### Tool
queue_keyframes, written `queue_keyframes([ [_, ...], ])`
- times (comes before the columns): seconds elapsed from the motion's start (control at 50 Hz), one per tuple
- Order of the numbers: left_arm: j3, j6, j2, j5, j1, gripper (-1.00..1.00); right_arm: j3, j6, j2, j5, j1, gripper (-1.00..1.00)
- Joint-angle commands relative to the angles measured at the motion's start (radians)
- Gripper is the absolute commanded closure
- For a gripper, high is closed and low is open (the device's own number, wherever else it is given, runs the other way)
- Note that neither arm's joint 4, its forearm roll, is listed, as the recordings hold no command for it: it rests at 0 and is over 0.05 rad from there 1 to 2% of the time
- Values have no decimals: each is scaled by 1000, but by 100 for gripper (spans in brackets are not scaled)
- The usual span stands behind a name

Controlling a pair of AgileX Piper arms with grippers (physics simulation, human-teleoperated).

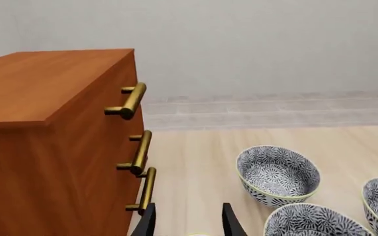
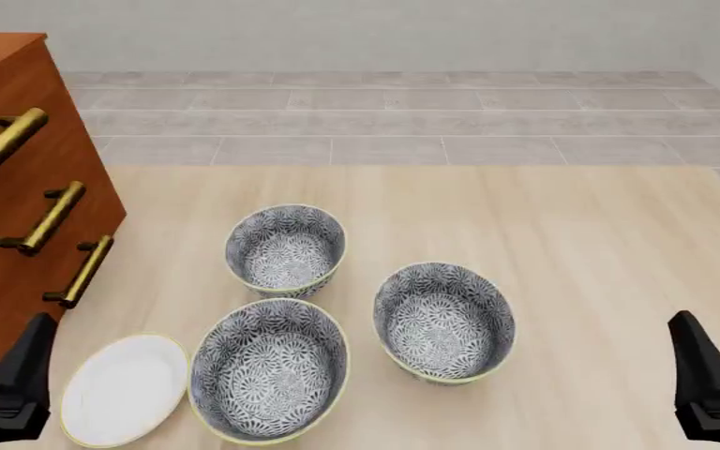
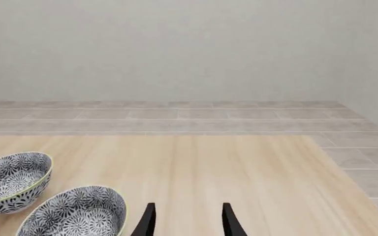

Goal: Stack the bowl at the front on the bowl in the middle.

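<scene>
The bowl at the front (image 2: 269,370) sits on the bench (image 2: 585,244) beside a white plate (image 2: 123,389). The bowl in the middle (image 2: 444,322) stands just right of it. Both the left pincer (image 1: 187,223) and right pincer (image 3: 186,221) are spread, gripping nothing.

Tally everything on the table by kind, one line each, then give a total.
Patterned bowls: 3, the bowl at the front, the bowl in the middle, the far bowl
White plate: 1
Wooden drawer cabinet: 1
Total: 5
</scene>
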Motion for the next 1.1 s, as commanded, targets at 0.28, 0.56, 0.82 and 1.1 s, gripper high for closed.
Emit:
queue_keyframes([
  [0.28,-162,-30,162,90,-36,-100,0,0,0,0,0,-100],
  [0.56,-196,-45,360,23,-87,-100,0,0,0,0,0,-100],
  [0.82,-332,-51,636,29,-118,-100,0,0,0,0,0,-100],
  [1.1,-441,-25,823,46,-134,-100,0,0,0,0,0,-100],
])
